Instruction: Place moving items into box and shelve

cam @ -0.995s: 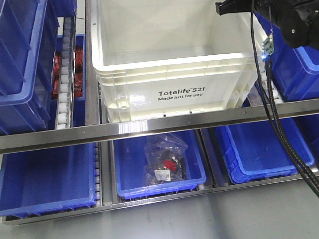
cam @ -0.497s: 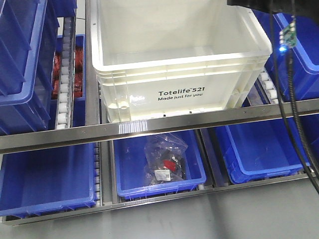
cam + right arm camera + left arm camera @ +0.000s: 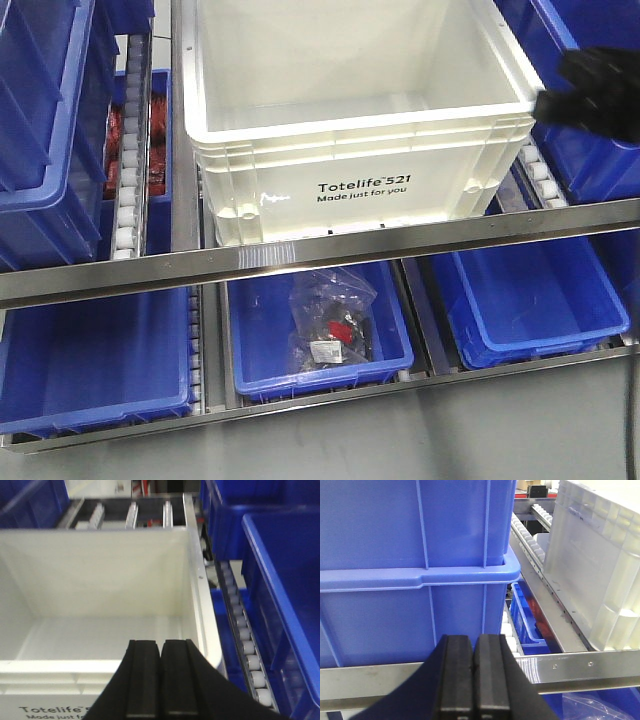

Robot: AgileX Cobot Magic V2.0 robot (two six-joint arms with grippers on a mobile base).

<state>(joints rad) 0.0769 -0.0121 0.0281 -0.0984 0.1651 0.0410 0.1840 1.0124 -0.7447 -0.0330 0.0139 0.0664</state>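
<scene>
The box (image 3: pixel 360 125) is a large white crate printed "Totelife 521", standing on the upper roller shelf. The moving items are out of view. The part of the box's inside (image 3: pixel 100 585) that shows holds nothing. My right gripper (image 3: pixel 160 645) is shut with nothing in it, hovering over the front right corner of the box rim (image 3: pixel 207 625). A blurred black part of the right arm (image 3: pixel 600 90) shows beside the box's right rim. My left gripper (image 3: pixel 473 640) is shut and empty, facing a blue bin (image 3: pixel 420 555) left of the box (image 3: pixel 600 560).
Blue bins (image 3: pixel 50 130) flank the box on the upper shelf, with roller tracks (image 3: pixel 128 190) between them. A steel rail (image 3: pixel 300 258) runs across the front. Below, a blue bin (image 3: pixel 255 370) holds a clear crinkled bag (image 3: pixel 330 320) with red contents, between two other bins (image 3: pixel 530 300).
The right arm has moved from the top right corner to beside the box's right rim, now blurred. Its lit circuit board has left the front view. The box has not moved.
</scene>
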